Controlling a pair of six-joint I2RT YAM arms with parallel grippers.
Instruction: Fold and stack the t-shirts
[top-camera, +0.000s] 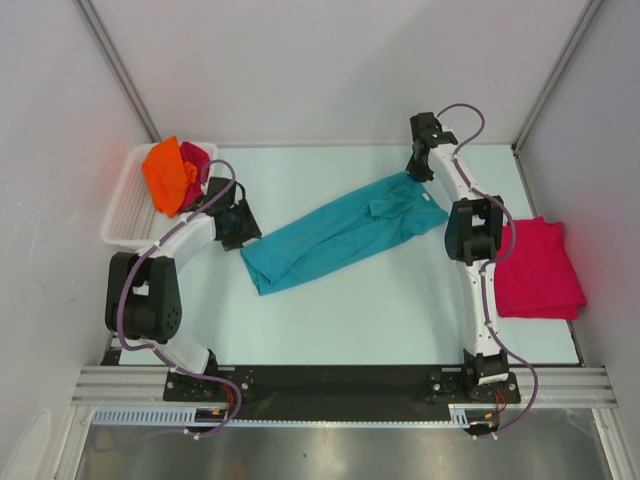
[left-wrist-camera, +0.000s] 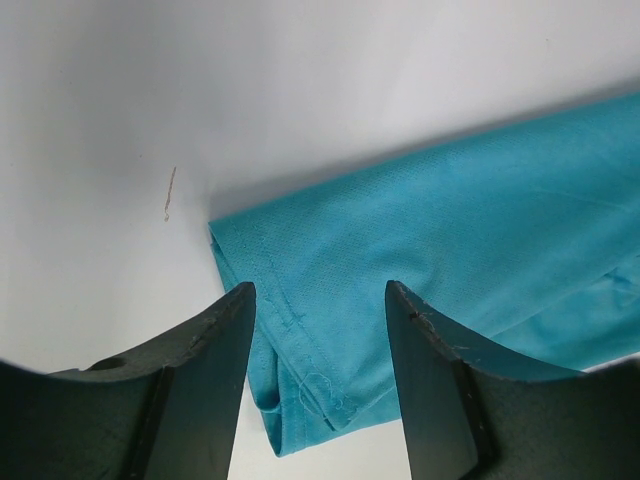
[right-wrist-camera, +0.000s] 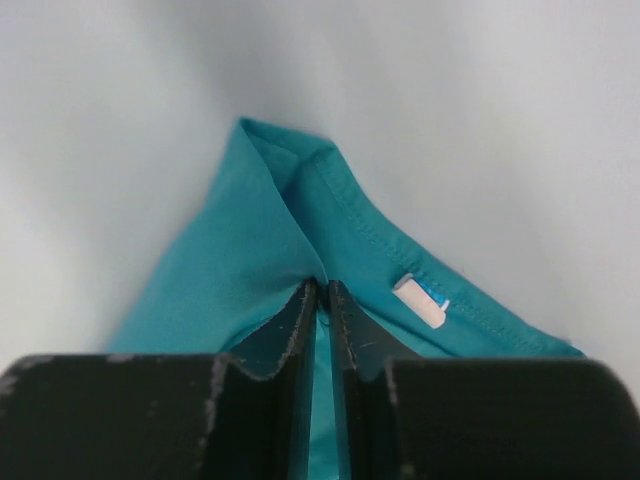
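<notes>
The teal t-shirt (top-camera: 335, 232) lies stretched diagonally across the middle of the table. My right gripper (top-camera: 418, 176) is shut on a fold of it by the collar, next to the white label (right-wrist-camera: 420, 300), with the fabric pinched between the fingers (right-wrist-camera: 322, 288). My left gripper (top-camera: 243, 236) is open just over the shirt's far-left hem corner (left-wrist-camera: 300, 370), its fingers (left-wrist-camera: 230, 330) either side of the cloth and not closed. A crimson-pink t-shirt (top-camera: 540, 266) lies folded at the right. An orange t-shirt (top-camera: 165, 176) and another crimson-pink one (top-camera: 196, 162) sit in the basket.
The white slatted basket (top-camera: 125, 222) stands at the table's far left, beside the left arm. Grey walls and frame posts close in the back and sides. The right arm's elbow (top-camera: 470, 230) hangs between the teal shirt and the folded pink one.
</notes>
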